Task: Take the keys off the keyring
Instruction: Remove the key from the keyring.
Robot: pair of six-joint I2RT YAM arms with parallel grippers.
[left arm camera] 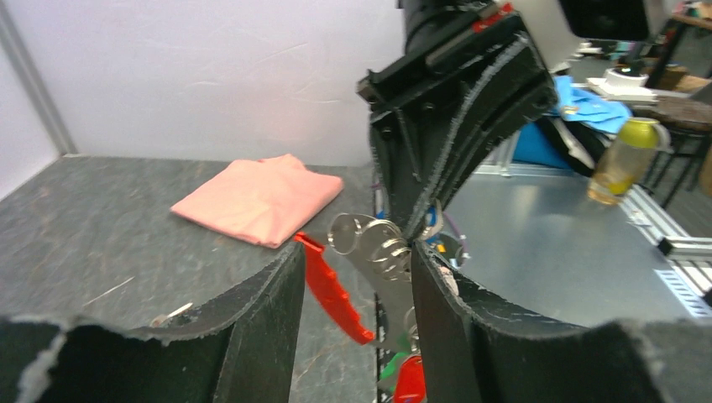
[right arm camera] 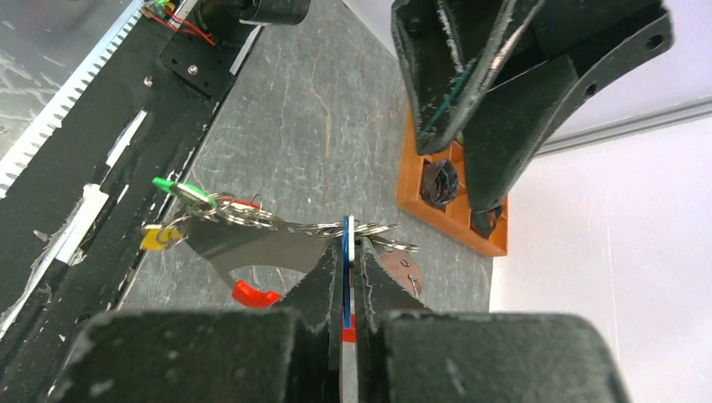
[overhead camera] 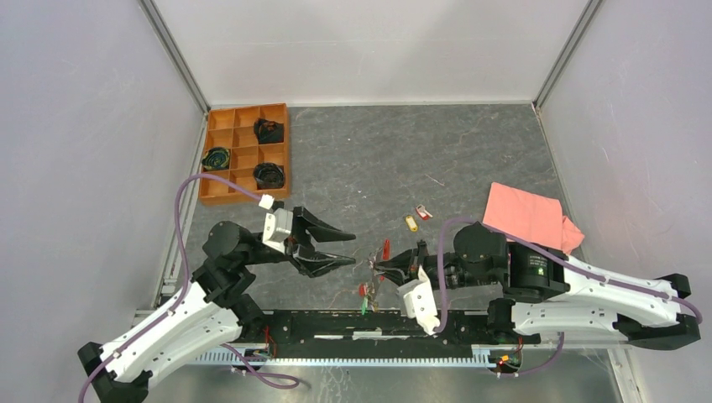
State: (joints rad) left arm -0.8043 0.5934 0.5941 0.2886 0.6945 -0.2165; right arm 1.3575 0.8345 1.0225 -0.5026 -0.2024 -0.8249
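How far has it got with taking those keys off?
A loose yellow key and a loose red key lie on the table, seemingly done. The right gripper clamps a blue key; the left gripper is open beside it. A green key and others remain on the keyring.

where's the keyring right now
In the top view the keyring is near the front middle of the table, pinched in the shut right gripper, just right of the open left gripper.
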